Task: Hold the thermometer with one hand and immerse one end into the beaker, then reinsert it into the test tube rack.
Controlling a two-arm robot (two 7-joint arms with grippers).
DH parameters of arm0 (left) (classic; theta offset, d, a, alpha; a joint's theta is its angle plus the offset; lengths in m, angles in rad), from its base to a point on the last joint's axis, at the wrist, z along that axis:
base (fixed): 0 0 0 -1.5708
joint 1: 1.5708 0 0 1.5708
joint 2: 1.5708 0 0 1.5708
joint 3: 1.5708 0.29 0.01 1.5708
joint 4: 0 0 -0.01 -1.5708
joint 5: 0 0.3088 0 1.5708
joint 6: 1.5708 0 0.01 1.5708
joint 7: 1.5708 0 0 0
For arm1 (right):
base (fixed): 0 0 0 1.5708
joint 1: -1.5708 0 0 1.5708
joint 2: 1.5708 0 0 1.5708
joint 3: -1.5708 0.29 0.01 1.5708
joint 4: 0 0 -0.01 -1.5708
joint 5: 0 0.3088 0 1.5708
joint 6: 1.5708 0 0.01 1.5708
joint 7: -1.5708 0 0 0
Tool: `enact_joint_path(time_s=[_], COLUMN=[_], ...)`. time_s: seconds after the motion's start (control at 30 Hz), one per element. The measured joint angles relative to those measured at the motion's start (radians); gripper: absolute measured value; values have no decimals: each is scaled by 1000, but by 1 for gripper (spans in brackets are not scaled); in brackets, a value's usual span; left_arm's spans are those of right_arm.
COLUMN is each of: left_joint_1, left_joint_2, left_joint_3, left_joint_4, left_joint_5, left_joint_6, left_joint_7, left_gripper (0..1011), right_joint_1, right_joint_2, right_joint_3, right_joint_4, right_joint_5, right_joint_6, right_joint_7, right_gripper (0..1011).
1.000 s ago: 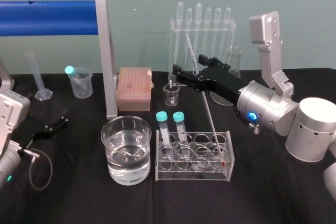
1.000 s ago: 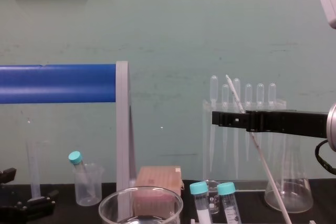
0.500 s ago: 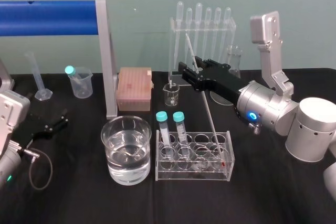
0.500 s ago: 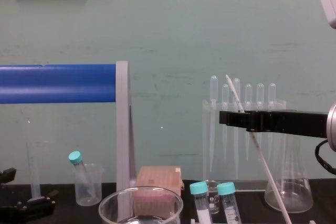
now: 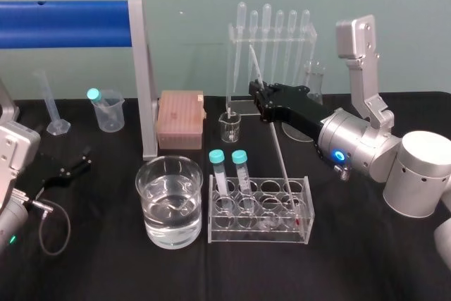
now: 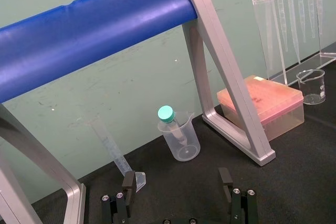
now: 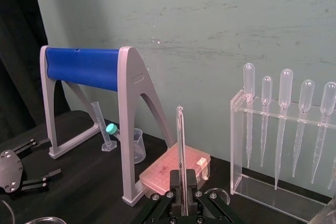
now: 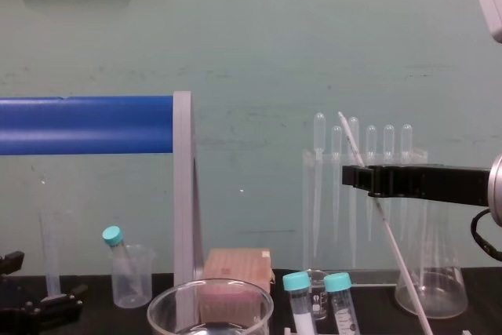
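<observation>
The thermometer [image 5: 278, 147] leans tilted, its red lower end standing in the clear test tube rack [image 5: 259, 235]. My right gripper [image 5: 256, 92] reaches in from the right and is shut on the rod's upper part; in the right wrist view the rod [image 7: 179, 140] rises from between the closed fingers [image 7: 174, 181]. In the chest view the gripper [image 8: 350, 175] crosses the thermometer [image 8: 392, 242] well above the table. The beaker [image 5: 151, 211], part full of water, stands left of the rack. My left gripper [image 5: 73, 167] rests open on the table at far left, also seen open [image 6: 177, 179].
A blue roller on grey legs [image 5: 144, 89] stands behind the beaker. A pink tip box [image 5: 180, 119], a small glass cup [image 5: 230, 127], a pipette stand [image 5: 271, 40] and a conical flask [image 5: 313, 82] line the back. Two teal-capped tubes [image 5: 229, 170] stand in the rack.
The right gripper's fingers have closed from wide open onto the thermometer's upper part. The thermometer still stands in the rack, and the left arm has not moved.
</observation>
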Motion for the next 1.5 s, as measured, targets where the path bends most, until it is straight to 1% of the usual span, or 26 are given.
enact_joint_path(time_s=[0.47,0.57,0.73,0.83,0.93,0.97,1.07,1.13,1.17,1.27,1.3,1.4,1.43,1.5], left_joint_1=[0,0,0,0,0,0,0,0,0,0,0,0,0,0], left_joint_2=[0,0,0,0,0,0,0,0,0,0,0,0,0,0], left_joint_3=[0,0,0,0,0,0,0,0,0,0,0,0,0,0], left_joint_4=[0,0,0,0,0,0,0,0,0,0,0,0,0,0], left_joint_5=[0,0,0,0,0,0,0,0,0,0,0,0,0,0], left_joint_6=[0,0,0,0,0,0,0,0,0,0,0,0,0,0], left_joint_7=[0,0,0,0,0,0,0,0,0,0,0,0,0,0], left_gripper=[1008,1008,1008,1008,1008,1008,1008,1008,1008,1008,1008,1008,1008,1008], right_joint_1=[0,0,-2,-2,-1,2,8,19,27,41,50,64,73,80], right_joint_2=[0,0,-4,-8,-11,-13,-14,-16,-18,-23,-27,-40,-50,-62], right_joint_3=[0,3,25,45,64,72,80,84,85,85,83,79,78,76], right_joint_4=[0,0,-5,-15,-29,-37,-46,-52,-53,-53,-49,-37,-26,-14], right_joint_5=[0,-2,4,22,49,66,85,106,121,139,150,169,187,207], right_joint_6=[0,-8,-47,-75,-97,-109,-127,-149,-167,-202,-227,-276,-309,-338], right_joint_7=[0,0,5,16,31,42,58,78,97,126,148,185,213,240], right_gripper=[56,57,56,56,56,56,57,57,57,56,57,56,56,56])
